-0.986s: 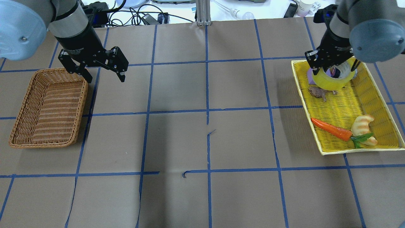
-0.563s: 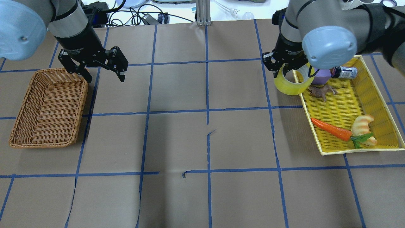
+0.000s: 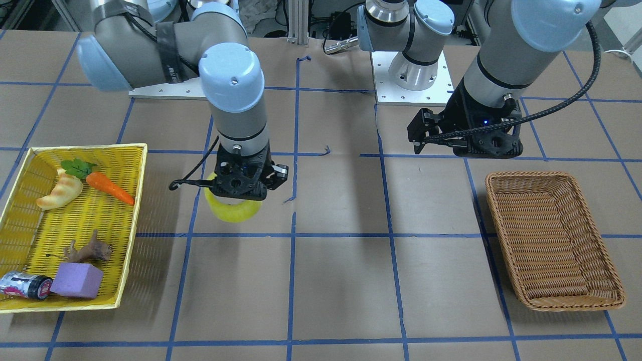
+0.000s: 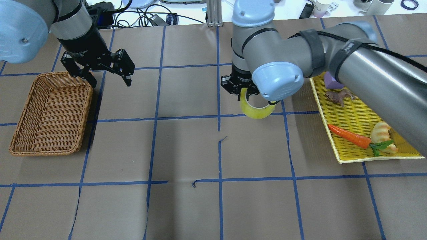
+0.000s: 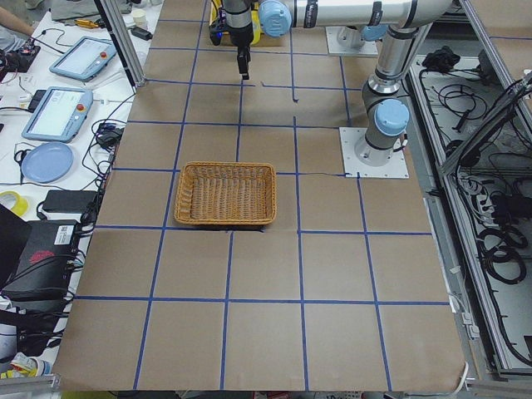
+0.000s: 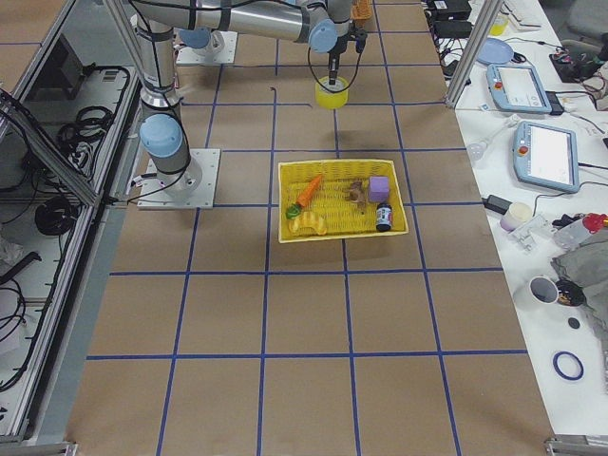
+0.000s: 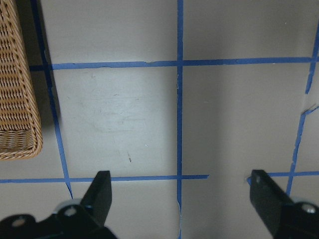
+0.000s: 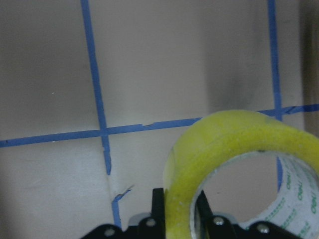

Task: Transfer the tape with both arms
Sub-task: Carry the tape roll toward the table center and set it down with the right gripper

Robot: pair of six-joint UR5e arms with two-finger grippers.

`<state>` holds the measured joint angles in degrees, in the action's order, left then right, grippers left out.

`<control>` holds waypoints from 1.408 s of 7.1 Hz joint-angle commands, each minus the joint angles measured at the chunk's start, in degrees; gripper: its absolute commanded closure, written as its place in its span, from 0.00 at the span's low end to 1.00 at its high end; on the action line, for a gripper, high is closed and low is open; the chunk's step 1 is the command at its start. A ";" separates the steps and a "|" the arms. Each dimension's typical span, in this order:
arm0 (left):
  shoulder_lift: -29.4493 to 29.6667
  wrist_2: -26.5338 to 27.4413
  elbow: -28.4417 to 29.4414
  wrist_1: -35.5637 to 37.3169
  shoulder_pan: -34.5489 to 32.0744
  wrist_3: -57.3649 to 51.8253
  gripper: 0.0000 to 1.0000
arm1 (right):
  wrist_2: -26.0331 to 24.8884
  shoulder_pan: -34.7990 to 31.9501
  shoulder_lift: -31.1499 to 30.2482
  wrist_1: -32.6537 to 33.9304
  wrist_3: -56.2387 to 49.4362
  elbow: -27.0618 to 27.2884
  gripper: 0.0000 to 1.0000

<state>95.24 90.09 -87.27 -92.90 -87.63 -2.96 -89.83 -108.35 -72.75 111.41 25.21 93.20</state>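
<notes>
The yellow tape roll (image 4: 255, 111) hangs from my right gripper (image 4: 245, 96), which is shut on the roll's wall, above the table near its middle. The roll also shows in the front view (image 3: 233, 210), in the right wrist view (image 8: 224, 144) with its white core, and small in the exterior right view (image 6: 331, 95). The right gripper's fingers (image 8: 158, 209) pinch the roll's left wall. My left gripper (image 4: 110, 81) is open and empty above the table, just beside the far right corner of the wicker basket (image 4: 43, 153). The left wrist view shows its fingers (image 7: 99, 189) wide apart.
The brown wicker basket (image 3: 531, 175) lies empty on my left. A yellow tray (image 4: 367, 159) on my right holds a carrot (image 4: 348, 136), a croissant (image 4: 382, 131), a brown animal figure (image 4: 338, 96), a purple block (image 3: 77, 281) and a small bottle (image 3: 25, 286).
My right arm has carried the tape out of the yellow tray and leftward to near the table's middle. The left arm has not moved.
</notes>
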 commanded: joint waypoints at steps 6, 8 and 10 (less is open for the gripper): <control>0.64 0.00 0.00 0.00 0.01 -0.03 0.00 | 7.64 -10.91 12.97 11.55 17.15 -0.22 1.00; 0.73 0.00 0.00 0.52 0.01 -0.03 0.00 | 11.25 -12.67 13.51 11.46 19.34 -0.30 1.00; 0.65 -0.09 0.09 0.62 0.01 0.06 0.00 | 10.47 -12.67 13.25 11.55 19.35 -0.22 0.01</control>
<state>95.92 90.03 -87.22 -92.37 -87.63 -2.93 -79.05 -120.93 -59.39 122.93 44.49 92.96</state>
